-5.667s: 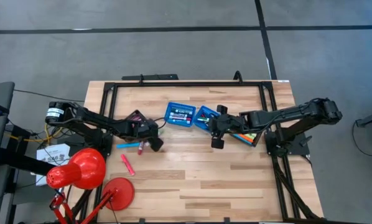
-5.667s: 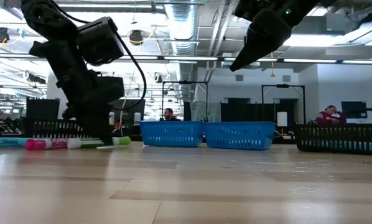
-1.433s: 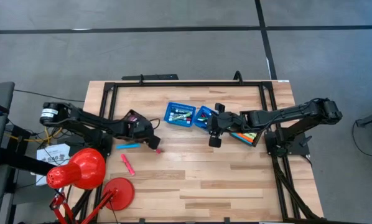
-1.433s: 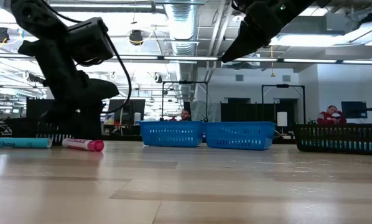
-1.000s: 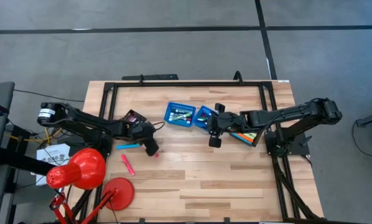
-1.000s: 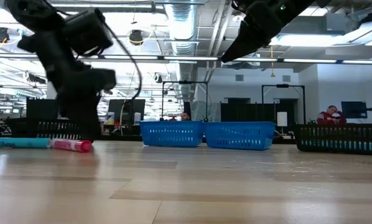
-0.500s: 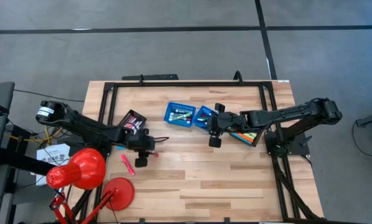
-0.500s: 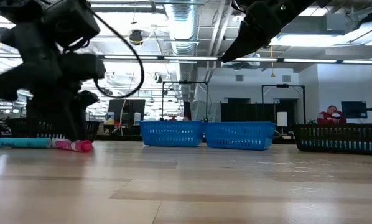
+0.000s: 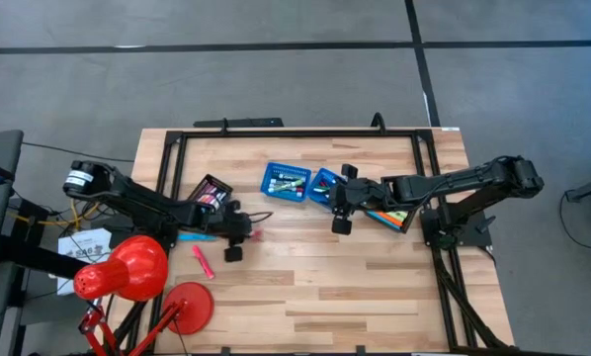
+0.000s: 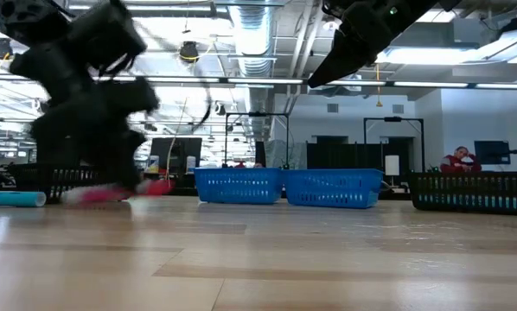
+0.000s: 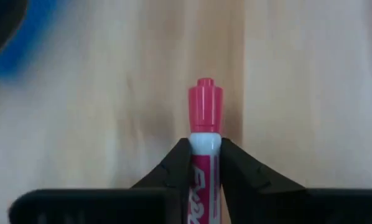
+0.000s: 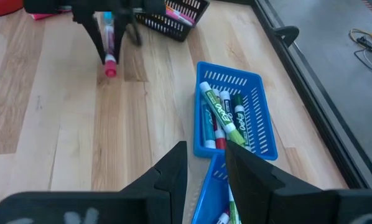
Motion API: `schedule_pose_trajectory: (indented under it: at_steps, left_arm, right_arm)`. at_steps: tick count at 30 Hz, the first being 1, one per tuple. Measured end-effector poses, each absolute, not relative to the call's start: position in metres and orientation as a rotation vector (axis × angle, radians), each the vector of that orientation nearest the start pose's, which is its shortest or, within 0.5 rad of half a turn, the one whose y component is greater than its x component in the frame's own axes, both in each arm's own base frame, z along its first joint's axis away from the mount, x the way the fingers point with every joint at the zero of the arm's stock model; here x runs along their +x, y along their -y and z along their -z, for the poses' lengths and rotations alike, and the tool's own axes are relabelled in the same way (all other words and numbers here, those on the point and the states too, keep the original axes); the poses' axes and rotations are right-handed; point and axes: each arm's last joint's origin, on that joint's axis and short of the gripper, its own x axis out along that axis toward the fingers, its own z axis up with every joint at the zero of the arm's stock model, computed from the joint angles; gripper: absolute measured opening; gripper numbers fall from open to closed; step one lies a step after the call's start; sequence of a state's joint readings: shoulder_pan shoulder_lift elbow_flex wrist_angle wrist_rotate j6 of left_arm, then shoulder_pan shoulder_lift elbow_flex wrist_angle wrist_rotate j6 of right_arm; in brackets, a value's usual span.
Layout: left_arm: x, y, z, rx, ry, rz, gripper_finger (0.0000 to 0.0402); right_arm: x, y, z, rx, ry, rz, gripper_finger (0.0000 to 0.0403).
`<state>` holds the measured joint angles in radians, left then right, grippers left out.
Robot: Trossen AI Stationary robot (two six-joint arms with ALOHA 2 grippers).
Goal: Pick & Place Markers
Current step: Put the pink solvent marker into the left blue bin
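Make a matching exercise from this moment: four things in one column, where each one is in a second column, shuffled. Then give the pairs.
Things
1. pink marker
2. green markers
3. teal marker
4. right gripper

Places
A. lying on the table beside the left arm
B. in a blue basket
C. clamped in the left gripper
D. raised over the table, near the baskets

Pairs: 1-C, 2-B, 3-A, 4-D

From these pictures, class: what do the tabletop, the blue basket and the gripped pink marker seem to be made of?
Tabletop: likely wood, matt; plank seams and grain show.
Blue basket: probably moulded plastic; slotted walls, even colour.
Pink marker in the left gripper: seemingly glossy plastic; its cap shines.
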<state>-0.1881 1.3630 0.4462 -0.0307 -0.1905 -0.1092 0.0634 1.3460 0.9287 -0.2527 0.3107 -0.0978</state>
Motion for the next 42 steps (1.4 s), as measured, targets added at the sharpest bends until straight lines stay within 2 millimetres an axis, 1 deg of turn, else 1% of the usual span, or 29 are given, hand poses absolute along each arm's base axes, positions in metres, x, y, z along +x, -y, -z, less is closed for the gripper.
schedule_pose_trajectory:
  at_steps: [4,7,9,11,14,18,21,24,28,34,36,42]
  left_arm:
    - [0.239,0.033,-0.151,0.100,-0.643,-0.125,0.0059]
    - [0.253,0.025,-0.171,0.137,-0.470,-0.147,0.0066]
    - [0.260,0.017,-0.182,0.164,-0.399,-0.171,0.0077]
    - [0.263,0.008,-0.187,0.189,-0.370,-0.200,0.0081]
    - [0.265,-0.009,-0.193,0.194,-0.344,-0.263,0.0075]
    - [0.264,-0.034,-0.193,0.175,-0.346,-0.350,0.0069]
    - [0.262,-0.049,-0.195,0.156,-0.325,-0.357,0.0075]
    - [0.262,-0.059,-0.198,0.142,-0.282,-0.349,0.0077]
    - [0.267,-0.067,-0.196,0.138,-0.229,-0.352,0.0070]
    - [0.285,-0.072,-0.169,0.140,-0.188,-0.324,0.0080]
    - [0.292,-0.075,-0.159,0.138,-0.216,-0.332,0.0080]
    - [0.313,-0.089,-0.140,0.098,-0.260,-0.366,0.0078]
  right_arm:
    - [0.284,-0.009,-0.257,-0.225,-0.668,0.204,0.0098]
    - [0.285,-0.009,-0.258,-0.225,-0.666,0.204,0.0098]
    - [0.285,-0.009,-0.258,-0.229,-0.666,0.203,0.0098]
    - [0.285,-0.009,-0.258,-0.232,-0.667,0.202,0.0098]
    - [0.285,-0.009,-0.258,-0.233,-0.667,0.202,0.0098]
    - [0.285,-0.009,-0.258,-0.259,-0.665,0.193,0.0098]
    - [0.286,-0.009,-0.260,-0.265,-0.643,0.192,0.0098]
    - [0.288,-0.009,-0.262,-0.277,-0.615,0.190,0.0098]
    - [0.290,-0.009,-0.266,-0.301,-0.572,0.186,0.0098]
    - [0.293,-0.009,-0.270,-0.310,-0.522,0.189,0.0098]
    - [0.294,-0.010,-0.272,-0.328,-0.505,0.186,0.0098]
    - [0.294,-0.008,-0.272,-0.353,-0.505,0.185,0.0098]
